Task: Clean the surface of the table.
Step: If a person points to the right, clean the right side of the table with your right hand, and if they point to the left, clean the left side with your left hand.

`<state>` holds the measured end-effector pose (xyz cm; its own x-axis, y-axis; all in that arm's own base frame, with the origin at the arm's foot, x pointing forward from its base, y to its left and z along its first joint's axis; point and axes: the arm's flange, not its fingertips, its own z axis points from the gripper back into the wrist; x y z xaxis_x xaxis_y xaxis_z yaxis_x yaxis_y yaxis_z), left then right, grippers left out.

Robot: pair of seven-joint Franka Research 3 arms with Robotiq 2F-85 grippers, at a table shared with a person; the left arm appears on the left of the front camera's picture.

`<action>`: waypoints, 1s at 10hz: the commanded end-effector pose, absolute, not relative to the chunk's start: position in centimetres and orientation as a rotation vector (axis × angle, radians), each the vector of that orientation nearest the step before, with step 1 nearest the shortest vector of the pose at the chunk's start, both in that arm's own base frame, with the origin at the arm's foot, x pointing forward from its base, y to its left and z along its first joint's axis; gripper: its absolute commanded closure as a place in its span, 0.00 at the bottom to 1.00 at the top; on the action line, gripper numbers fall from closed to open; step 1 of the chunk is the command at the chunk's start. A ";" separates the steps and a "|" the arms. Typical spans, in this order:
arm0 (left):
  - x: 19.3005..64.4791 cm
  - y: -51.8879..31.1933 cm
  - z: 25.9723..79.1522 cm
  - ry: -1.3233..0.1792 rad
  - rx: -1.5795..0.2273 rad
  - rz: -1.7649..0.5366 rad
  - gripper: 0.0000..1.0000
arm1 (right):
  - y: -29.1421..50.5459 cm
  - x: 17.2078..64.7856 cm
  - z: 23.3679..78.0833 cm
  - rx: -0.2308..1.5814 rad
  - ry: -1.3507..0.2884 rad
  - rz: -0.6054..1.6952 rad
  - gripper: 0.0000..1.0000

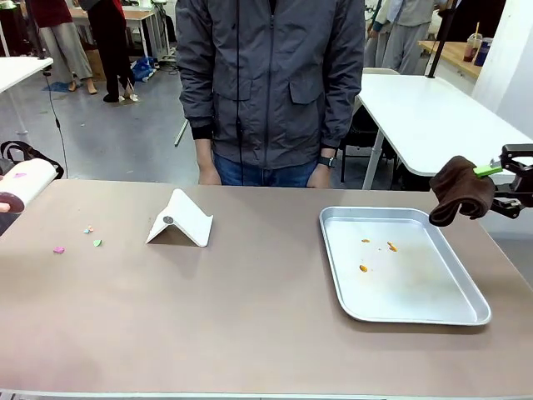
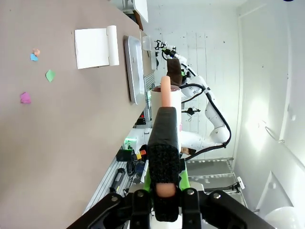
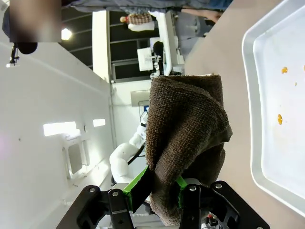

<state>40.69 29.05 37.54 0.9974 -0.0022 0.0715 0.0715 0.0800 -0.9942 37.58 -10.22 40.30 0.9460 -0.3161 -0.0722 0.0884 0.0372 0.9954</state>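
The brownish table (image 1: 250, 325) carries a few small paper scraps at its left: pink (image 1: 58, 249), green (image 1: 97, 242) and blue-orange (image 1: 87, 229). The left wrist view shows them as pink (image 2: 25, 98), green and blue-orange. My left gripper (image 2: 165, 188) is shut on the black-wrapped handle of a white lint roller (image 2: 167, 101). The roller (image 1: 25, 182) hovers at the table's far left edge. My right gripper (image 1: 500, 177) hangs off the table's right side, shut on a folded brown cloth (image 1: 462, 192), which drapes over its fingers (image 3: 183, 133).
A silver tray (image 1: 466, 312) with orange crumbs (image 1: 364, 268) lies on the right half. A white folded stand (image 1: 181, 221) sits left of centre. A person in a grey jacket stands at the far edge, hands down. White tables stand behind.
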 end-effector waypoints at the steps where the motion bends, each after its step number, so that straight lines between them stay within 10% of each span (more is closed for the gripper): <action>1: 40.3 29.1 38.0 -0.058 -1.490 -0.066 1.00 | -10.4 37.3 40.8 1.516 -0.191 -0.300 1.00; 10: 40.3 29.1 38.0 -0.058 -1.490 -0.066 1.00 | -10.4 37.3 40.8 1.516 -0.191 -0.300 1.00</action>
